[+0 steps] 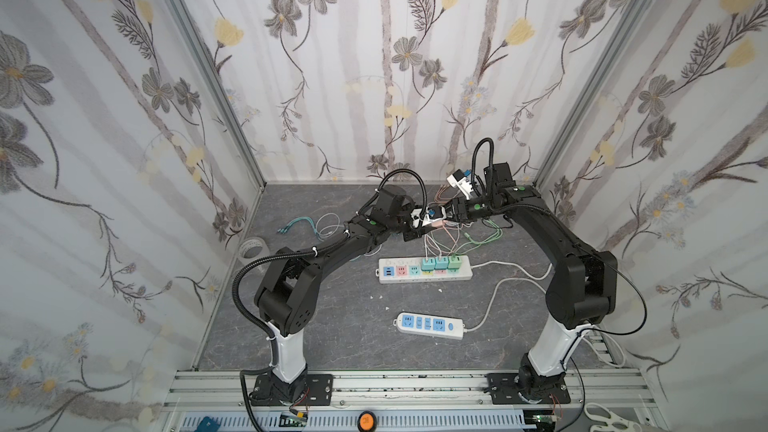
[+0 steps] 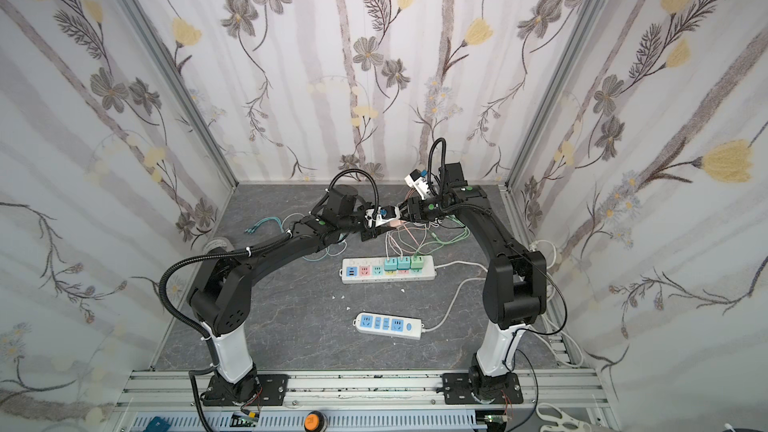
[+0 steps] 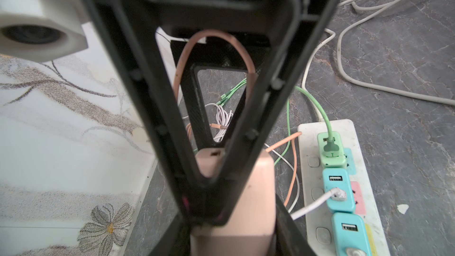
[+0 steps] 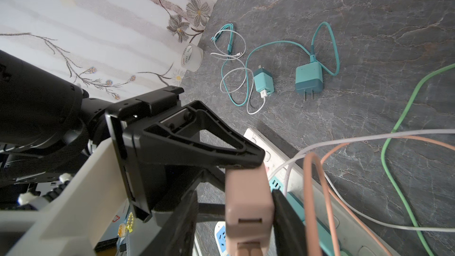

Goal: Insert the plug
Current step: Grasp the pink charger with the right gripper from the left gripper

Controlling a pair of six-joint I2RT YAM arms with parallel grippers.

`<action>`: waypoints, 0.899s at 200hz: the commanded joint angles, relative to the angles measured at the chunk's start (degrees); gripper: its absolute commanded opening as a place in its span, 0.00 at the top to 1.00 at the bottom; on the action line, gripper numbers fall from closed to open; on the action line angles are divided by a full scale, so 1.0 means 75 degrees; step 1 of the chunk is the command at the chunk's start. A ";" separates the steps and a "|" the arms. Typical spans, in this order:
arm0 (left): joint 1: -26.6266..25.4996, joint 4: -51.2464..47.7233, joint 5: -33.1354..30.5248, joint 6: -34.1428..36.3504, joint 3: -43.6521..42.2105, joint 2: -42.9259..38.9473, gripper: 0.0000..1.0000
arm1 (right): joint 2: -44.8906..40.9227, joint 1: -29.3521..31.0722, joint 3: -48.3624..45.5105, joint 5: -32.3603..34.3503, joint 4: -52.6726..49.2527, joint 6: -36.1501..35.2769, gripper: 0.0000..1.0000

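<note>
Fingers (image 4: 248,156) pinching pink charger (image 4: 246,193), grey marbled tabletop (image 1: 332,317), floral walls (image 1: 374,56)

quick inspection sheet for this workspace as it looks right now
surface: dark marbled tabletop, few white scraps
job's things: pink charger held in the air; white power strip, three chargers plugged in, sockets free
clutter: two loose teal chargers, tape roll, blue-faced strip
grippers: left gripper shut on charger; right gripper around it, grip unclear
cables: pink cable, green cable and white cable tangled behind strip
surroundings: floral walls, scissors at front rail
</note>
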 commanded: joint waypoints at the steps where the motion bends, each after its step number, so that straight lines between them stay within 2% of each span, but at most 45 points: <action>1: 0.0012 0.0425 -0.0098 -0.0121 0.0091 0.0046 1.00 | 0.0069 0.0017 -0.0043 -0.0295 -0.0086 -0.0277 0.51; 22: 0.0015 0.0430 -0.0176 -0.0146 0.0132 0.0077 1.00 | 0.0068 0.0015 -0.0048 -0.0324 -0.0169 -0.0359 0.55; 66: 0.0010 0.0432 -0.0186 -0.0255 0.0141 0.0072 1.00 | 0.0011 0.0018 -0.0005 -0.0179 -0.0246 -0.0494 0.79; 105: 0.0036 0.0787 -0.0479 -0.0458 -0.0150 -0.0134 1.00 | -0.0026 0.0013 0.0382 -0.0046 -0.0555 -0.0842 0.91; 111: 0.0045 0.0893 -0.0549 -0.0587 -0.0251 -0.0217 0.80 | -0.0013 0.0013 0.0503 -0.0025 -0.0635 -0.0937 0.94; 114: 0.0062 0.0943 -0.0587 -0.0653 -0.0304 -0.0262 0.63 | -0.0004 0.0025 0.0548 -0.0014 -0.0678 -0.0980 0.95; 117: 0.0076 0.1001 -0.0621 -0.0734 -0.0353 -0.0318 0.51 | 0.0009 0.0030 0.0610 -0.0001 -0.0722 -0.1033 0.97; 124: 0.0099 0.1198 -0.0735 -0.0960 -0.0550 -0.0455 0.38 | 0.0022 0.0041 0.0744 0.0031 -0.0782 -0.1138 1.00; 159: 0.0263 0.2920 -0.1485 -0.2111 -0.2295 -0.1683 0.01 | 0.0096 0.0248 0.1203 0.0427 -0.0770 -0.1771 1.00; 180: 0.0333 0.3326 -0.2406 -0.2912 -0.3172 -0.2508 0.00 | 0.0144 0.0446 0.1229 0.0496 -0.0477 -0.2271 1.00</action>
